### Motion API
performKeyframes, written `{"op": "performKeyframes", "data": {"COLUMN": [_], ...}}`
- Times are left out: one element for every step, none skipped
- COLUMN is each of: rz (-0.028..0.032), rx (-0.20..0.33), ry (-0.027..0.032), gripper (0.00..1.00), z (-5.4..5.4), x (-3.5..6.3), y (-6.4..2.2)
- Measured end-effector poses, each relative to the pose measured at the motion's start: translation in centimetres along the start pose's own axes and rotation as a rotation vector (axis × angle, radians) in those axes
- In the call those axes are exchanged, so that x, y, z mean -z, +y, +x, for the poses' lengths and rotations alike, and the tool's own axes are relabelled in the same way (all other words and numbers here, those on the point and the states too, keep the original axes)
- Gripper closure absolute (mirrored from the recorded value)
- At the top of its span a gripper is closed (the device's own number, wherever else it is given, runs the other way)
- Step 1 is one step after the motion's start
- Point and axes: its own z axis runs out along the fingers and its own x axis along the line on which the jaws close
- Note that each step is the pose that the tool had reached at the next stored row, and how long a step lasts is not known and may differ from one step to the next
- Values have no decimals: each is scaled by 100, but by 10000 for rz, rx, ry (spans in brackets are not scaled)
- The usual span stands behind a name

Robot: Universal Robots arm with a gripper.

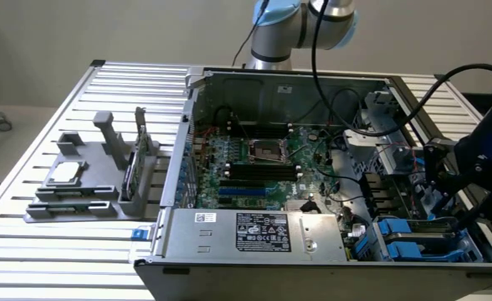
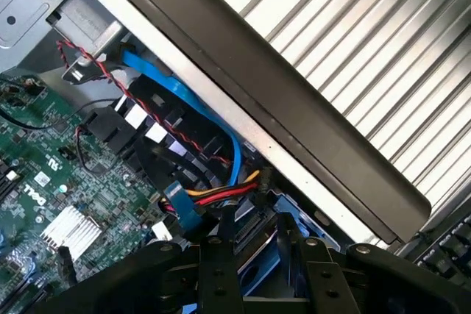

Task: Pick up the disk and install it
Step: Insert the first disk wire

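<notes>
Over the drive bay (image 1: 409, 241), you had the disk (image 2: 268, 259) gripped.
Your gripper (image 2: 256, 229) had its fingers closed on the disk's blue carrier, just beside the dark case rim (image 2: 309, 115) (tight on that side); a bundle of cables (image 2: 221, 195) lay close ahead, with open room over the motherboard (image 2: 66, 182).

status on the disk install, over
End effector shut on the disk, low inside the case. Its blue frame sits between the fingers. Red and yellow cables right beside it.
</notes>
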Motion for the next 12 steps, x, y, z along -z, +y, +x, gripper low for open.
{"op": "performKeyframes", "data": {"rz": [4, 10, 16, 19, 26, 32, 37, 46, 55, 64, 77, 90], "rx": [-54, -104, -152, -200, -250, -298, -345, -391, -438, -481, -522, -561], "ry": [-2, -4, -5, -2, -3, -2, 1, 2, 5, 11, 16, 24], "gripper": [63, 63, 63, 63, 63, 63, 63, 63, 63, 63, 63, 63], "z": [0, 1, 1, 2, 4, 5, 7, 9, 11, 14, 17, 21], "x": [-5, -8, -11, -16, -18, -21, -25, -27, -30, -32, -33, -34], "y": [7, 14, 22, 28, 35, 42, 48, 55, 61, 67, 73, 79]}}
